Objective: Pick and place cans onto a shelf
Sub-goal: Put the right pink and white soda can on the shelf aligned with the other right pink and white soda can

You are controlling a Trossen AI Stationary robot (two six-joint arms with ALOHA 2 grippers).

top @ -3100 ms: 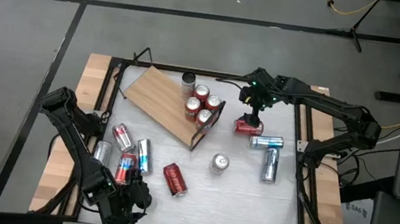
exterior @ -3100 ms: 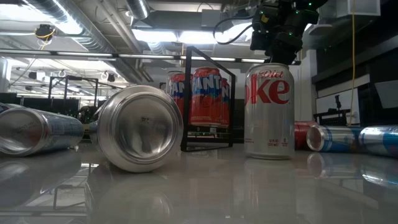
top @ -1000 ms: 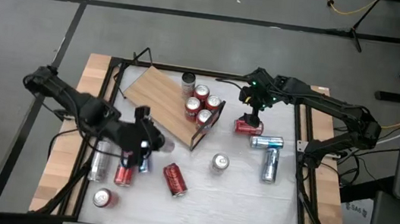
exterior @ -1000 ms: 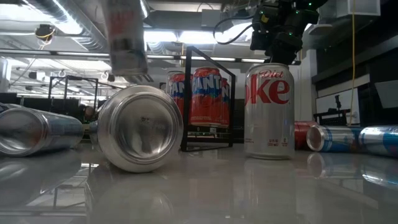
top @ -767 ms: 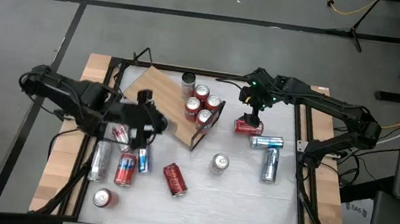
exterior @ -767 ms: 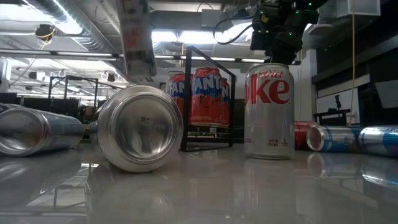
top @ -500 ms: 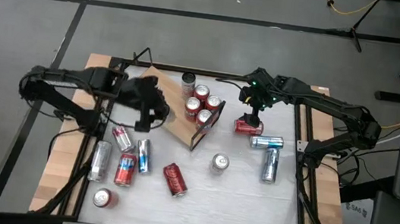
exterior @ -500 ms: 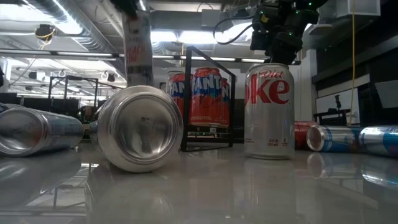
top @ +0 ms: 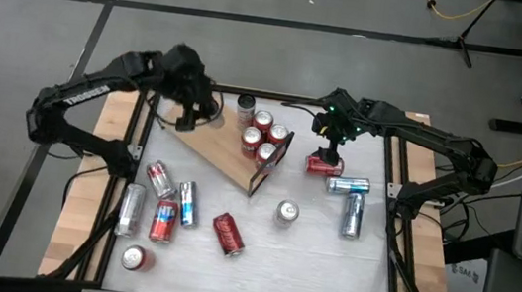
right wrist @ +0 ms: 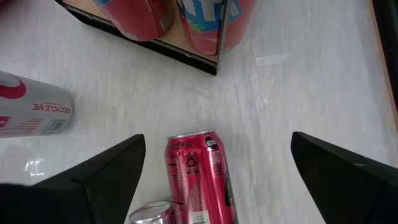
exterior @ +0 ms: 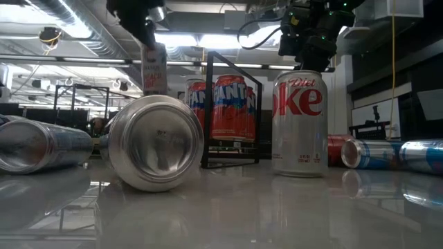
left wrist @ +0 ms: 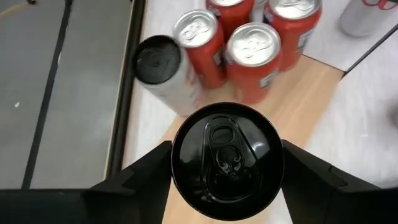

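My left gripper (top: pixel 188 112) hangs over the far left end of the shelf (top: pixel 211 132), a light wooden board with a black frame (top: pixel 274 158) at its right end, and is shut on a can (left wrist: pixel 227 160) with a dark-looking top. Several red cans (top: pixel 262 136) stand upright on the board by the frame. A silver can (top: pixel 245 104) stands just beyond them. My right gripper (top: pixel 329 142) is open above a red can (right wrist: pixel 196 177) that lies on its side on the table, with a finger on either side of it and apart from it. My left gripper pinches the can between its two fingers at opposite sides of its wall (left wrist: pixel 169 163), just under the top rim. The fingers come slanting down from above. The can (exterior: pixel 154 69) hangs upright below the gripper, clear of the board and the table.
Several cans lie on the near left of the table (top: pixel 169 205), and one (top: pixel 132 258) stands by the near edge. A red can (top: pixel 228 234) lies mid-table and a Diet Coke can (top: pixel 286 211) stands upright. Two silver-blue cans (top: pixel 349 202) lie at the right.
My left gripper has swung with the can from above the near-left group of cans toward the table's far edge, ending over the far left end of the shelf. The can has stayed upright and lifted clear.
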